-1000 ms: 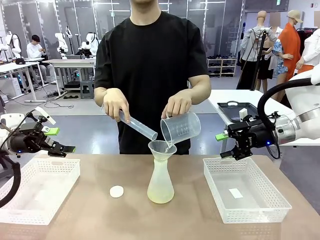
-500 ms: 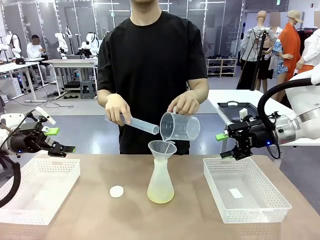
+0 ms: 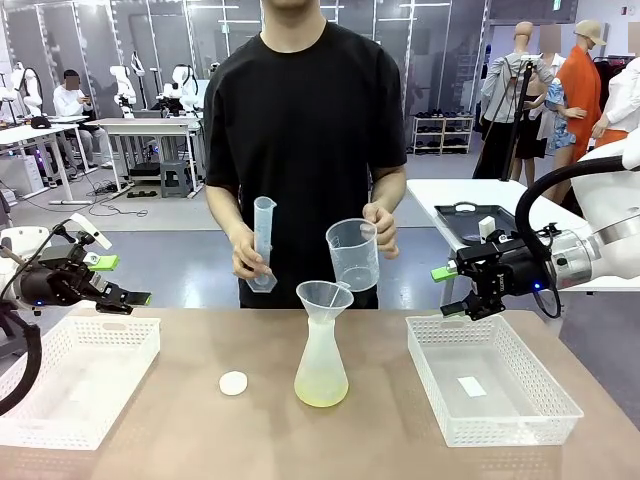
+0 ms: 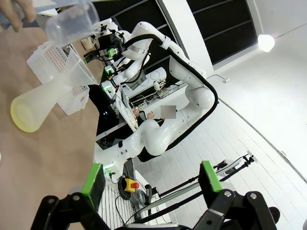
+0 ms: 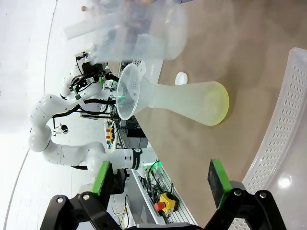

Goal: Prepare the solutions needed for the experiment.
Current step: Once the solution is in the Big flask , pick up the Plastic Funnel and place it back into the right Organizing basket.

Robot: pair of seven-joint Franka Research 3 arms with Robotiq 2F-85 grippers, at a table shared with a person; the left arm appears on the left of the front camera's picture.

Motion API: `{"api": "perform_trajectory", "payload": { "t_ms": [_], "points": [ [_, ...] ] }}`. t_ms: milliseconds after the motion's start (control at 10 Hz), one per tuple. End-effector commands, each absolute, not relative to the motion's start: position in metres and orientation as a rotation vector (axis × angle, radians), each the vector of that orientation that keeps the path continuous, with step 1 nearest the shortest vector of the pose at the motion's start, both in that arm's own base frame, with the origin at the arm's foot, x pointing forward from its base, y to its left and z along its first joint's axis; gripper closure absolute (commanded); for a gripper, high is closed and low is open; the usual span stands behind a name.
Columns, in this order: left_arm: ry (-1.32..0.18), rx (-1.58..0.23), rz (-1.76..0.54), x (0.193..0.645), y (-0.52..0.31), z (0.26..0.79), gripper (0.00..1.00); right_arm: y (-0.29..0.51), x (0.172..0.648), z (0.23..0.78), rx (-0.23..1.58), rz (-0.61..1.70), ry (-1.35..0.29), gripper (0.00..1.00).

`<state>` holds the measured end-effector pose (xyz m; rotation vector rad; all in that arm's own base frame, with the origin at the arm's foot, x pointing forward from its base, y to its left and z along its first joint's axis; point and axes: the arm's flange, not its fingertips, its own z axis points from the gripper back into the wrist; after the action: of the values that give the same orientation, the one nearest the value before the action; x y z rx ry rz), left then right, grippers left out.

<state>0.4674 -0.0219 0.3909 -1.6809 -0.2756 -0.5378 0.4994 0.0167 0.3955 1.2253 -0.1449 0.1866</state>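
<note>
I can read no lettering, label or number from here; any marks on the cylinder (image 3: pixel 264 225) and beaker (image 3: pixel 352 250) above the flask (image 3: pixel 321 360) are too faint.

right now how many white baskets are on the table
2. one basket sits at the left end of the table, the other basket at the right end, the flask between them. no third seems hidden.

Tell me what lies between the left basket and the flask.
A small white disc, flat on the table, touching neither basket nor flask; front view.
</note>
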Motion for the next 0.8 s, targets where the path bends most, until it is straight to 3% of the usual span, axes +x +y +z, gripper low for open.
{"api": "perform_trajectory", "payload": {
  "t_ms": [0, 700],
  "points": [
    [-0.28, -1.683, -0.54, 0.4676, -0.0222, 0.3923, 0.0, 0.0165, 0.4998, 0.3978, 1.23, 0.195, -0.148, 0.0],
    [-0.28, -1.683, -0.54, 0.4676, -0.0222, 0.3923, 0.0, 0.0165, 0.4998, 0.3978, 1.23, 0.195, -0.148, 0.0]
  ]
}}
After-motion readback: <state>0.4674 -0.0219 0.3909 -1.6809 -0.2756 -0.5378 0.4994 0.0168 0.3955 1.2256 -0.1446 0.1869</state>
